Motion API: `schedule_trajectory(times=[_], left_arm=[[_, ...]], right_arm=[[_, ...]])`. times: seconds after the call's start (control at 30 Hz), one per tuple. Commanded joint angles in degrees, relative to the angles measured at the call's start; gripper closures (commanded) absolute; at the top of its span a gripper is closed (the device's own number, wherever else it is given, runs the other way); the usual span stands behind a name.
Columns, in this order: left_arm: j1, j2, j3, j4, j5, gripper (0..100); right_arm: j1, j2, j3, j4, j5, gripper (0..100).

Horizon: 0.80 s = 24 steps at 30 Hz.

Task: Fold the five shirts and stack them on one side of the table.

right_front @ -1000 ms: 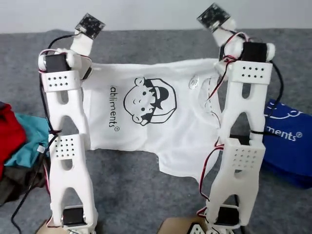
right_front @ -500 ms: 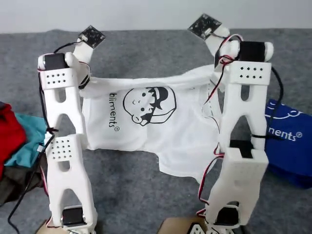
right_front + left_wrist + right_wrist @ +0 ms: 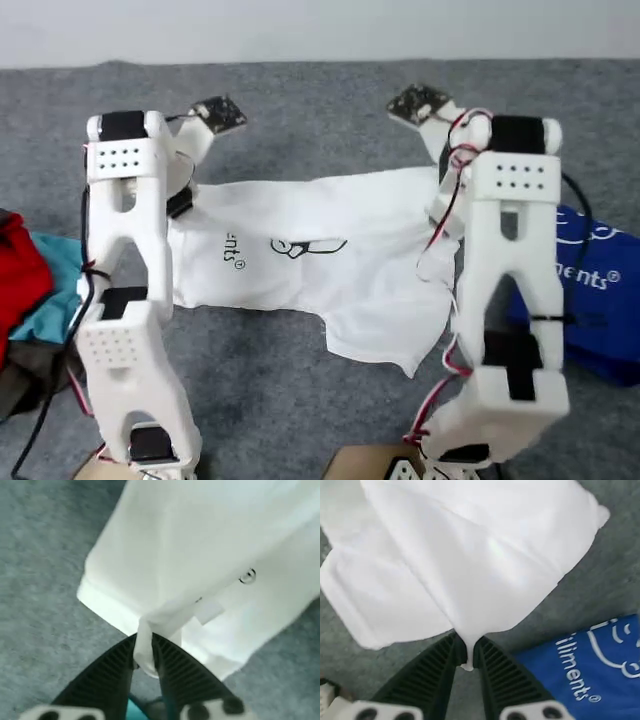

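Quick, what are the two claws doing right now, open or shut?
Left gripper: shut on the white shirt.
Right gripper: shut on the white shirt.

Place type: robotics test bench, of the lab or workshop kind.
Work surface: table under a grey felt cover [image 3: 260, 400].
Backdrop: plain pale wall [image 3: 320, 30] along the far edge.
Equipment: two white plastic arms, left arm [image 3: 125, 230] and right arm [image 3: 505, 250], with exposed wires [image 3: 440, 360].
Near edge: cardboard sheet [image 3: 365, 462] at the arm bases.
Test pieces: white shirt [image 3: 330, 280] between the arms; blue shirt [image 3: 590, 300] right; heap of clothes [image 3: 25, 280] left.
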<state>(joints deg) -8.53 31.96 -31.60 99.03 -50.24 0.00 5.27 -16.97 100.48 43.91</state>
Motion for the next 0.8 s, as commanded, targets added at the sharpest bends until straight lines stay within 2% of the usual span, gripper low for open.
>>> schedule_trajectory(times=[0.0,0.3,0.6,0.77], left_arm=[[-0.18,-6.51,4.7,1.67,-2.55,100],[-0.88,-11.43,14.2,1.67,-5.01,100],[-3.96,-11.43,15.69,1.49,-4.92,99],[-3.78,-11.43,19.91,1.49,-6.77,99]], right_arm=[[-0.48,-9.19,6.86,2.59,-0.79,98.8],[-0.57,-23.08,25.23,2.51,-0.44,98.8],[-0.57,-28.53,37.01,2.33,-0.44,98.8],[-0.31,-28.79,38.77,2.07,-0.7,98.3]])
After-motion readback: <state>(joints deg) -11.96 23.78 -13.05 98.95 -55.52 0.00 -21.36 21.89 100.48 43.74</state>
